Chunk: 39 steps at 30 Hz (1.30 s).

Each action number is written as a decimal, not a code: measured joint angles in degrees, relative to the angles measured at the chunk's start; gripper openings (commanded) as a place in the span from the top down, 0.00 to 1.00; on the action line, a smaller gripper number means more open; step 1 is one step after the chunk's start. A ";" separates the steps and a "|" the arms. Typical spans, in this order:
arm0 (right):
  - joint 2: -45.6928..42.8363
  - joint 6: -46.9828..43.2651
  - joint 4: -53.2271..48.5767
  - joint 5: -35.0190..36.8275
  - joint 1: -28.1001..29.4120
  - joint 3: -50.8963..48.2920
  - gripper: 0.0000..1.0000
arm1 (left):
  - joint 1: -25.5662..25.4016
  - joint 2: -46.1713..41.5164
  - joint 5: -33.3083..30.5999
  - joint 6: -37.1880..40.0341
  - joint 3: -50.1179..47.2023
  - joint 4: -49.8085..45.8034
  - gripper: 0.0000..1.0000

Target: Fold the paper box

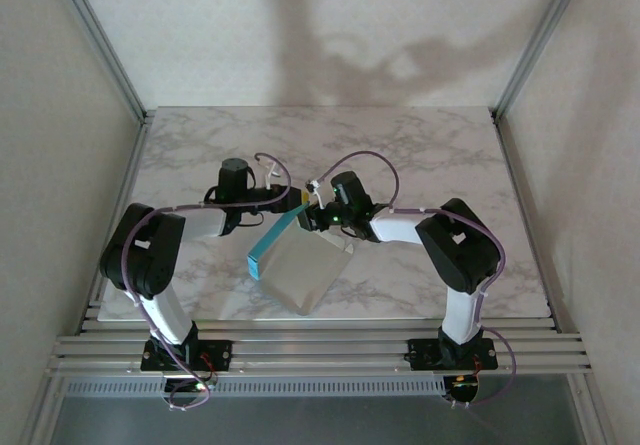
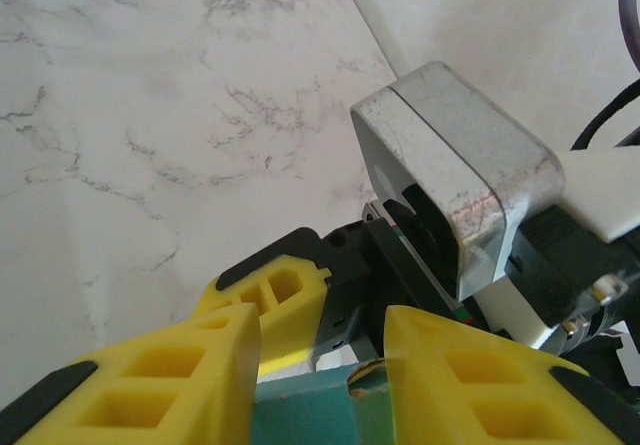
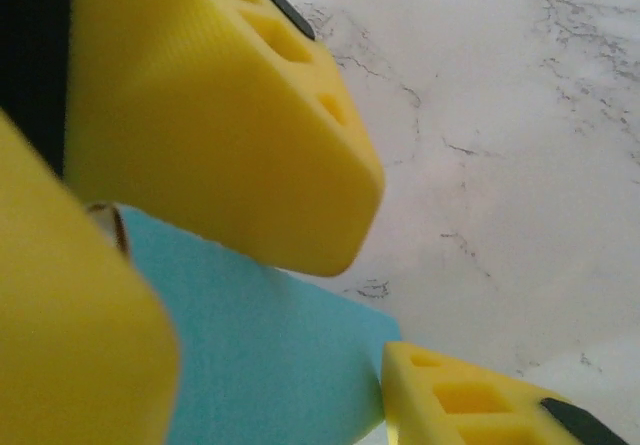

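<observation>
The paper box [image 1: 300,270] lies mid-table with its pale grey-white face up and a turquoise wall raised along its left side. Both grippers meet at its far corner. My left gripper [image 1: 295,203] reaches in from the left. In the left wrist view, turquoise card [image 2: 300,415] with a tab slot spans the gap between its yellow fingers [image 2: 150,385], and the gripper [image 2: 322,345] is shut on it. My right gripper [image 1: 312,215] comes from the right. Its jaws [image 3: 230,275] are part open around the turquoise card [image 3: 270,365], with one left finger [image 3: 470,395] close beside it.
The white marble table [image 1: 420,155] has free room behind and to both sides of the box. Metal frame posts [image 1: 100,45] stand at the back corners and rails [image 1: 320,350] run along the near edge. The right wrist's grey camera housing [image 2: 450,175] sits right ahead of the left fingers.
</observation>
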 measured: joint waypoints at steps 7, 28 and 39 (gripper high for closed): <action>0.46 -0.22 0.72 3.89 0.66 0.13 0.85 | 0.15 1.16 0.33 0.20 1.27 -0.85 0.63; 0.35 -1.77 -5.90 17.27 4.00 3.80 0.66 | 1.18 1.40 0.55 0.22 1.81 -1.90 0.59; -7.08 0.00 -10.01 16.98 4.00 -0.70 0.57 | 2.19 0.55 -2.84 3.04 6.12 -9.01 0.35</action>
